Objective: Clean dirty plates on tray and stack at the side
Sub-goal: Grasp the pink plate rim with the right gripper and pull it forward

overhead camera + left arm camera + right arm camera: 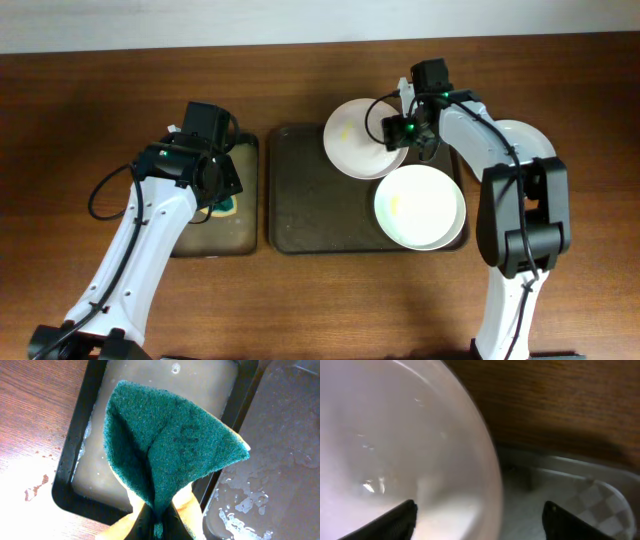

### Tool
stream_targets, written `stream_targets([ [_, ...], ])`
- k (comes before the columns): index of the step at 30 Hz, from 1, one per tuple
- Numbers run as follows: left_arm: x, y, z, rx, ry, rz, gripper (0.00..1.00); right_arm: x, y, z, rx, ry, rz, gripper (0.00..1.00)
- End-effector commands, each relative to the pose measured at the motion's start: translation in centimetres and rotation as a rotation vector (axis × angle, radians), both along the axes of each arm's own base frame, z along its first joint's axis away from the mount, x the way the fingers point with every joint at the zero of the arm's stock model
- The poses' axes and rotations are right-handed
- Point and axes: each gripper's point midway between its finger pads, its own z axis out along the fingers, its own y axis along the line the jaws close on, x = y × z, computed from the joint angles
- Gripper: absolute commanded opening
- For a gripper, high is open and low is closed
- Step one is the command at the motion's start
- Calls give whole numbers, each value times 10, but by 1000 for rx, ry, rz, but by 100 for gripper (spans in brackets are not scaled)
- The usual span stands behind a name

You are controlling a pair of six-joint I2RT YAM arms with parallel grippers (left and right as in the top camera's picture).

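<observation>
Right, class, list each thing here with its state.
left gripper: shut on sponge
right gripper: open, astride rim of back plate
back plate: yellow smear, at back edge of tray
front plate: on tray, yellow smear
side plate: on table beside tray
black tray: holds cloudy water

1. Type of place: a robot test bench, laid out as a dish-washing station.
2. Bench: a wooden table [80, 120] against a pale wall [200, 20] along the top of the overhead view.
3. Machinery: the left arm [140, 260] and the right arm [520, 220] enter from the lower edge.
4. Washing kit: white plates [420, 205], a brown tray [300, 200], a black tray [75, 460] of cloudy water, and a green scouring sponge [170, 450].
</observation>
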Motion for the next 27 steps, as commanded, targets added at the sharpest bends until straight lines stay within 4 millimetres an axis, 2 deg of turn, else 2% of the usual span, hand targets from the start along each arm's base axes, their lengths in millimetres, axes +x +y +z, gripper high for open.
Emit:
stream_targets([
  [1, 1, 1, -1, 2, 4, -12, 0, 5, -8, 3, -28, -14, -33, 54],
  [3, 1, 1, -1, 1, 1, -12, 0, 2, -5, 2, -20, -2, -27, 40],
  [5, 2, 1, -1, 1, 0, -12, 0, -2, 5, 2, 31, 17, -5, 36],
  [8, 2, 1, -1, 1, 0, -12, 0, -7, 16, 2, 95, 39, 19, 17],
  [11, 2, 1, -1, 1, 0, -12, 0, -14, 30, 4, 168, 63, 49, 9],
  [21, 5, -1, 0, -6, -15, -13, 0, -46, 86, 1, 183, 146, 169, 8],
  [27, 13, -20, 1, -112, -43, -46, 0, -70, 113, -2, 166, 201, 234, 8],
])
